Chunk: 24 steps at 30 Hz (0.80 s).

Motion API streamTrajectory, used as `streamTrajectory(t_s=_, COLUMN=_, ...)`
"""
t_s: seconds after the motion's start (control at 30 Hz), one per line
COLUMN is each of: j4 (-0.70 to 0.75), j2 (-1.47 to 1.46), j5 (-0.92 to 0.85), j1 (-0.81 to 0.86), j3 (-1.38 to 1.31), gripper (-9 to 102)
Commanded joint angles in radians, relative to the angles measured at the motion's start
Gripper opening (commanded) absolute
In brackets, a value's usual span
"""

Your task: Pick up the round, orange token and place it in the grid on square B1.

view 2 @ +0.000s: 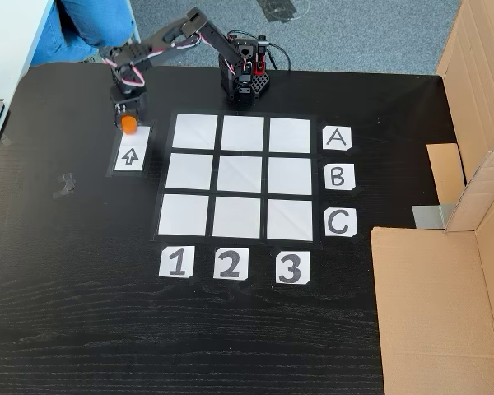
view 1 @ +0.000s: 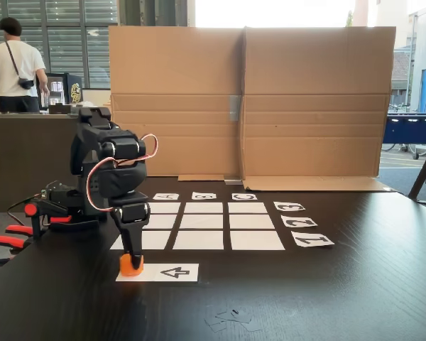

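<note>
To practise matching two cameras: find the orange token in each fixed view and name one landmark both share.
A fixed view: token low and left of centre, at the arrow strip's left end.
A fixed view: token upper left, at the strip's top end.
Shared landmark: the arrow strip.

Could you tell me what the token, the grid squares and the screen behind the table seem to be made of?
The token looks like smooth, matte orange plastic with uniform colour. The grid squares look like plain white paper, lying flat with faint creases. The screen is brown corrugated cardboard, showing fold lines and a taped seam.
</note>
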Motion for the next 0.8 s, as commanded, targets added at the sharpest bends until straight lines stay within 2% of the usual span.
streamTrajectory(t_s=0.0, j4=-0.005, j2=0.183, j5=-0.011, j1=0.005, j3=0.034, gripper=-1)
streamTrajectory(t_s=0.2, j4=0.003, j2=0.423, j5=-0.025, j1=-0.031, j3=0.115, gripper=-1)
streamTrajectory(t_s=0.43, j4=0.075, j2=0.623, j5=-0.029, j1=-0.118, j3=0.095, gripper=-1)
streamTrajectory(t_s=0.77, j4=0.095, j2=0.732, j5=-0.029, j1=-0.35, j3=0.106, gripper=-1)
